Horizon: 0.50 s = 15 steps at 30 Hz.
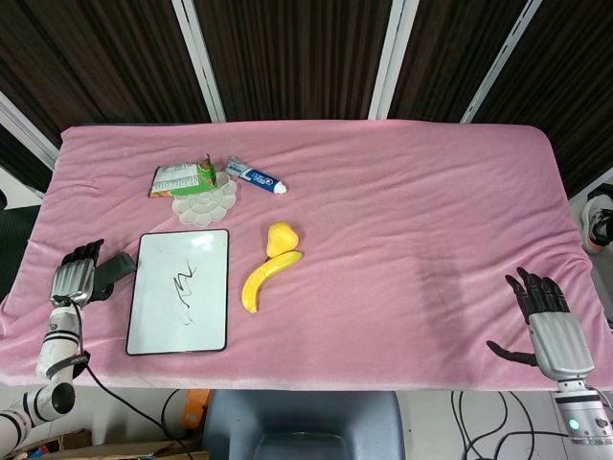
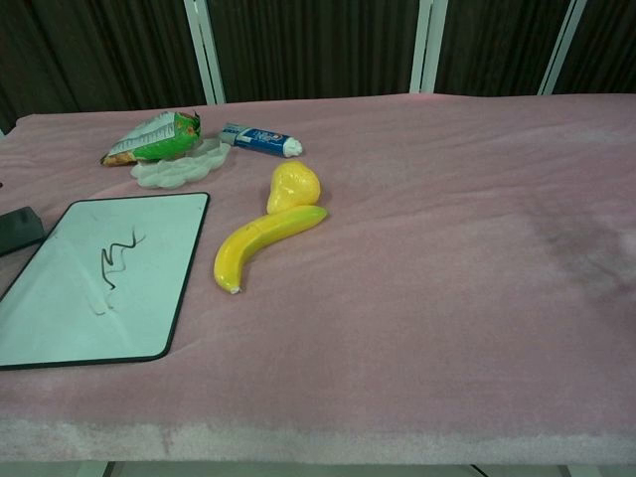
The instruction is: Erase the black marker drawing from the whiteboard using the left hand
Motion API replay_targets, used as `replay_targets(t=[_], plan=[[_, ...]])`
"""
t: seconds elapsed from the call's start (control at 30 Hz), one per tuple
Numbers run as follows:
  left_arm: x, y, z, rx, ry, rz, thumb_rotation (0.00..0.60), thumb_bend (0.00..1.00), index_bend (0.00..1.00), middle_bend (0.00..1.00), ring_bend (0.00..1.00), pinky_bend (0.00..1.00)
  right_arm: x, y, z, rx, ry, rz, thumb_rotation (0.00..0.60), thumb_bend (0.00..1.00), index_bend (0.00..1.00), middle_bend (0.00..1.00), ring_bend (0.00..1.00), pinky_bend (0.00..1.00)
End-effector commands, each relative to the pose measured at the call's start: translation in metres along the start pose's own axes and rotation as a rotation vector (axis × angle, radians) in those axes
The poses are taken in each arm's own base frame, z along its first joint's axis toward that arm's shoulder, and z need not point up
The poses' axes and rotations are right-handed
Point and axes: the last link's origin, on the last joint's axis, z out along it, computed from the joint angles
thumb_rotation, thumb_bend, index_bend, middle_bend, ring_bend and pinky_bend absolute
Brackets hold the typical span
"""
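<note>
The whiteboard (image 1: pixel 179 292) (image 2: pixel 94 280) lies flat at the front left of the pink table, with a black marker squiggle (image 1: pixel 184 286) (image 2: pixel 116 260) near its middle. A black eraser block (image 1: pixel 117 268) (image 2: pixel 18 229) rests on the cloth just left of the board's upper corner. My left hand (image 1: pixel 75 278) sits back-up right beside the eraser on its left, holding nothing that I can see. It is outside the chest view. My right hand (image 1: pixel 548 311) hovers over the front right edge with its fingers spread and empty.
A banana (image 1: pixel 266 280) (image 2: pixel 260 246) and a yellow pear (image 1: pixel 282 238) (image 2: pixel 292 186) lie just right of the board. Behind the board are a white flower-shaped palette (image 1: pixel 204 202), a green snack bag (image 1: pixel 179 178) (image 2: pixel 151 137) and a toothpaste tube (image 1: pixel 255 175) (image 2: pixel 260 139).
</note>
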Motion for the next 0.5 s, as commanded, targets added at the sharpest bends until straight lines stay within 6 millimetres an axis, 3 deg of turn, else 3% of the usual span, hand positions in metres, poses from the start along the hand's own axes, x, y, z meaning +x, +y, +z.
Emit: replay_targets(t=[0.03, 0.17, 0.37, 0.5], plan=[[-0.002, 0.005, 0.005, 0.002, -0.009, 0.004, 0.6, 0.34, 0.04, 0.07, 0.05, 0.13, 0.0, 0.0, 0.0, 0.001, 0.0, 0.002, 0.6, 0.27, 0.0, 0.0, 0.0, 0.0], [-0.003, 0.005, 0.009, 0.011, -0.005, 0.017, 0.6, 0.34, 0.07, 0.1, 0.07, 0.14, 0.0, -0.001, 0.0, 0.004, 0.001, 0.002, 0.6, 0.27, 0.0, 0.0, 0.0, 0.0], [-0.002, 0.002, 0.009, 0.029, 0.004, 0.028, 0.6, 0.34, 0.19, 0.23, 0.18, 0.21, 0.0, -0.001, 0.0, 0.002, 0.002, 0.002, 0.6, 0.27, 0.0, 0.0, 0.0, 0.0], [-0.001, -0.006, 0.009, 0.061, 0.007, 0.047, 0.6, 0.34, 0.37, 0.42, 0.32, 0.27, 0.0, -0.001, 0.001, 0.001, 0.0, 0.002, 0.6, 0.27, 0.0, 0.0, 0.0, 0.0]])
